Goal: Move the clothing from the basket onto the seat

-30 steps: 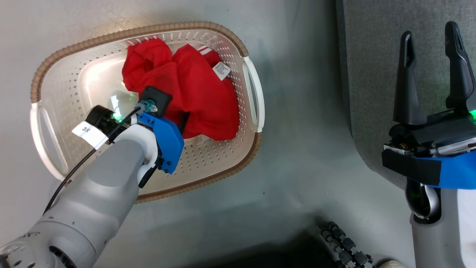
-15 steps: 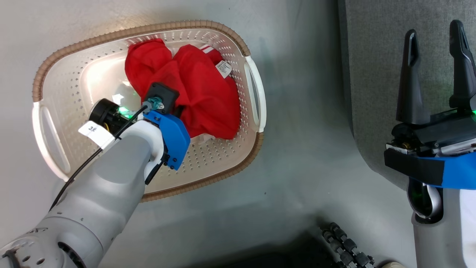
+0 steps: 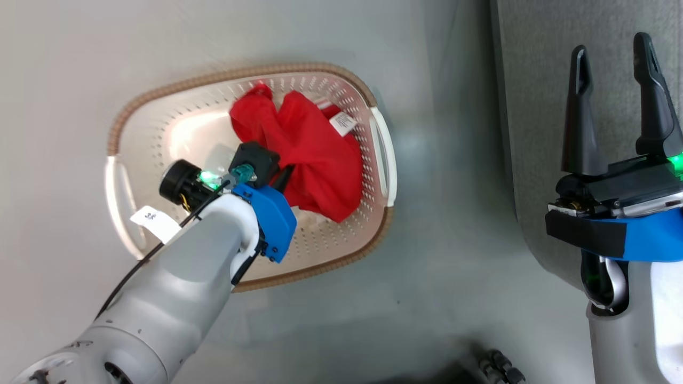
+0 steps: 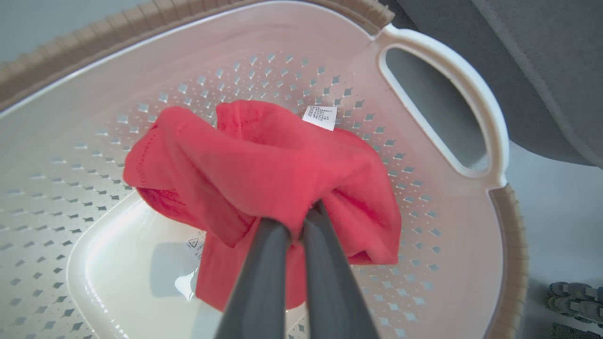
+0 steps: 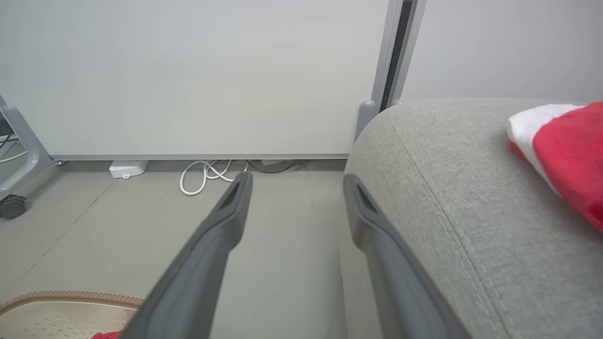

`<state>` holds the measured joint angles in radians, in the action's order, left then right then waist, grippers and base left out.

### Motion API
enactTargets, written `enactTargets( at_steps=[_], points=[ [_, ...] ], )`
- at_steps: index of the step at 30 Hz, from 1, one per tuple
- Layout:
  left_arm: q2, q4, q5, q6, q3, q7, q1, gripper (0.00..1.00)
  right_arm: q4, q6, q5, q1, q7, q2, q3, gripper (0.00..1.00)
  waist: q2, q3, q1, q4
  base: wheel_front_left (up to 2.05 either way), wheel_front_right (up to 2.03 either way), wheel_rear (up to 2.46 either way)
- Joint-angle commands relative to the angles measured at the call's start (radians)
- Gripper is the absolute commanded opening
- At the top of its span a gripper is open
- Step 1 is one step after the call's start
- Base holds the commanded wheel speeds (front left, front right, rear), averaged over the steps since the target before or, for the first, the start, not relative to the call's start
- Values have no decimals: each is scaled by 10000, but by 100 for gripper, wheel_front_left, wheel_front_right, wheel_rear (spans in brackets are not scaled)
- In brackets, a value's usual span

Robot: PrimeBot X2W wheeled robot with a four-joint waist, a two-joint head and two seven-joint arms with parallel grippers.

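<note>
L forearm: pale grey, smooth rounded shell, small holes near elbow end. Thin black cable along it, w/ white paper tag, dark marking not readable. At wrist: blue plastic bracket w/ small dark screws, black round module w/ green light. L end effector: two long dark grey fingers, matte. R end effector: same long dark fingers, tapered, narrow slot near each tip. Below: black base block, black tape band over blue mount, metal ring, pale R forearm.
</note>
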<state>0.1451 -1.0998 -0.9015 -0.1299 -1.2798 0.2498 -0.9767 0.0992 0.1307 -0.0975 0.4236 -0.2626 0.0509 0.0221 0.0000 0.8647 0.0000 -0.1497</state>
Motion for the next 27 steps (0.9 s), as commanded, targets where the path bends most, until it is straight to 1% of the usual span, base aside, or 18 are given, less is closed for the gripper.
enactTargets(
  at_steps=[1, 5, 11, 21, 27],
  points=[
    [-18, 49, -48, -4, -27, 72, 42, 0, -35, 3, 52, 87, -34, -9, 7, 100, 0, -327, 0, 196, 0, 0, 0],
    [-33, 214, -96, -4, -24, 150, 267, 0, -244, 3, 93, -26, -34, -8, -2, 100, 0, -938, 0, 411, 0, 0, 0],
    [127, 904, 424, -4, 730, 163, 645, 0, -560, 2, 132, -307, -34, -9, 47, 100, 0, -1939, 0, 790, 0, 0, 0],
    [432, 1961, 1949, -4, 2855, 167, 1851, 0, -1070, 3, 30, -736, -34, -5, 3, 100, 0, -3633, 0, 1139, 0, 0, 0],
    [482, 2754, 2884, -2, 4258, 169, 2533, 0, -1321, 3, -19, -1122, -34, -5, 7, 100, 0, -4501, 0, 1302, 0, 0, 0]
  ],
)
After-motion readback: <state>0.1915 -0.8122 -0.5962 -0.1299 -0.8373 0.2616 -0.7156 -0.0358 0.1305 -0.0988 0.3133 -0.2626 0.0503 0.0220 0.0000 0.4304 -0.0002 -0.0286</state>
